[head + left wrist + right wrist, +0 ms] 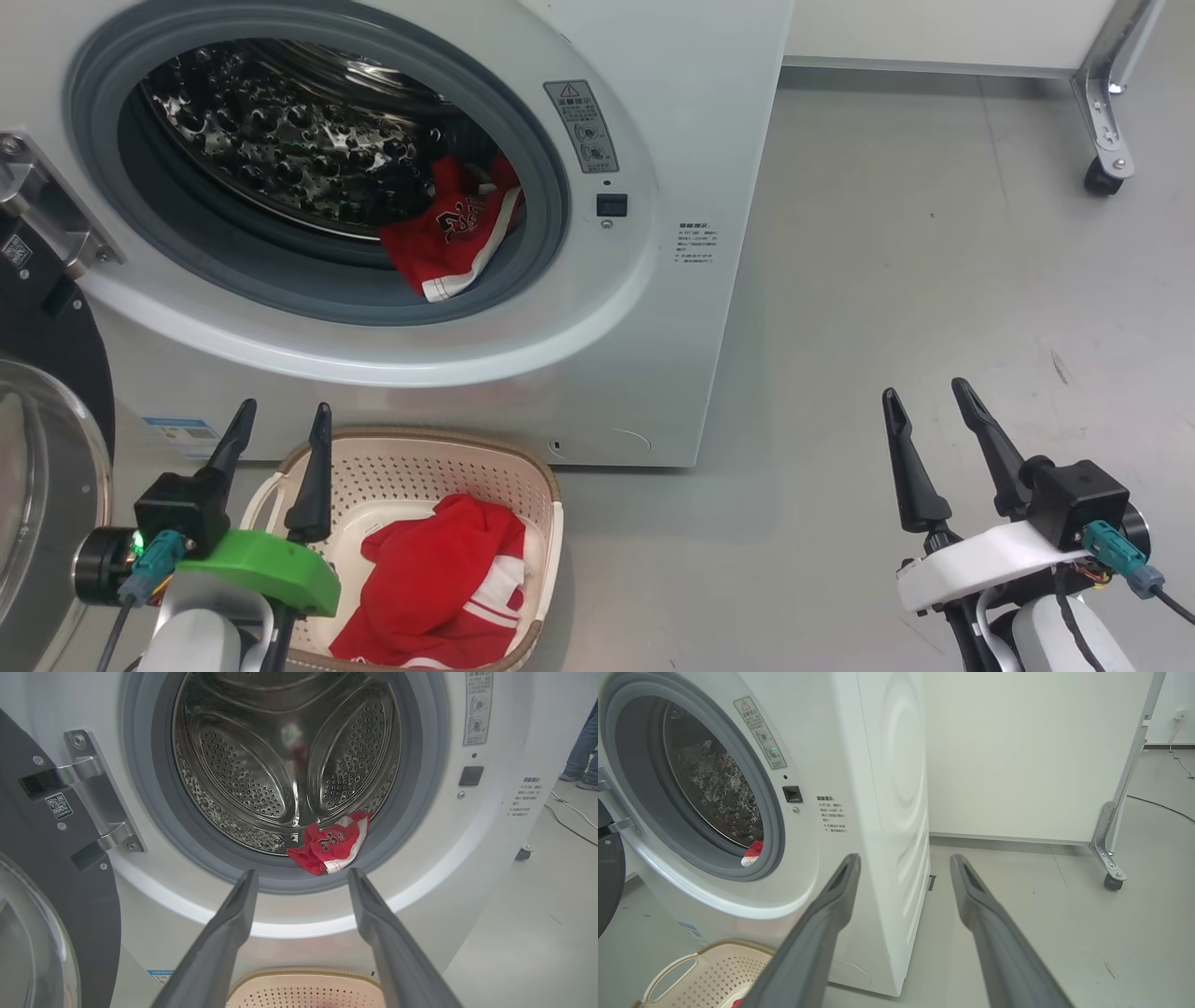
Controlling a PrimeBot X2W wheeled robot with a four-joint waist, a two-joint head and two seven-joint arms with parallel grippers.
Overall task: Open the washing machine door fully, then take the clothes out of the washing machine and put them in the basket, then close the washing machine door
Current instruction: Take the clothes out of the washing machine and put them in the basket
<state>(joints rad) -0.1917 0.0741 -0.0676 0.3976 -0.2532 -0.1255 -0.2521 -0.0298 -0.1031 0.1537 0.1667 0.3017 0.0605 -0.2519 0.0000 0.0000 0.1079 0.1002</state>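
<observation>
Grey floor spreads to three o'clock of the washer, whose door stands swung wide at nine o'clock. A red garment lies at five o'clock of the drum mouth, draped onto the gasket. A second red garment is already in the basket, which sits on the floor at six o'clock, just in front of the washer. Trouble looks likeliest at the pick. The cloth rests on soft rubber, so a low reach could pinch or snag the gasket with it, and a shallow bite on one fold could let it slip and fall short of the basket. The basket seems light, and the left claw, hovering near its eleven o'clock rim, could nudge it aside. Any cloth left on the lip would probably be trapped when the door shuts. The left claw is spread wide, released, holding and touching nothing, and points at the drum mouth in its wrist view. The right claw, at four o'clock of the head view over bare floor, is likewise spread wide and empty.
</observation>
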